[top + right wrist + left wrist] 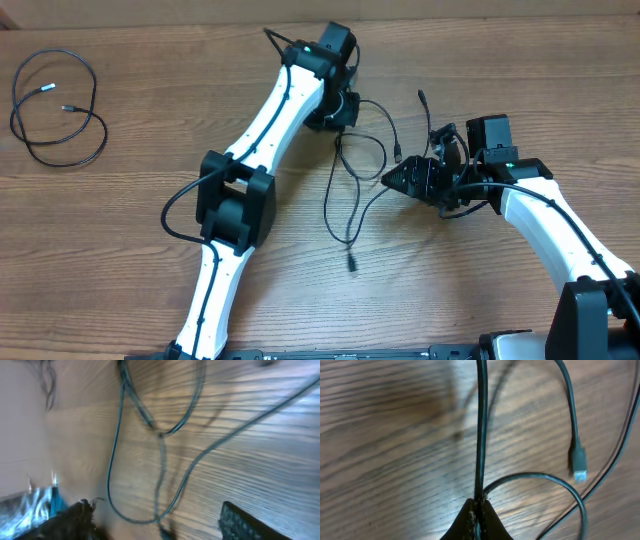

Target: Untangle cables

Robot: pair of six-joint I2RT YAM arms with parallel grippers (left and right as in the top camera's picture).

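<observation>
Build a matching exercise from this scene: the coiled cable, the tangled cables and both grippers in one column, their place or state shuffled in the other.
Column A
1. coiled cable
2. tangled cables
3. left gripper
4. right gripper

Column B
a. open, fingers apart
b. lying alone, far from both grippers
c. shut on one of the tangled cables
d. spread between the two grippers

Pairs: 1-b, 2-d, 3-c, 4-a
</observation>
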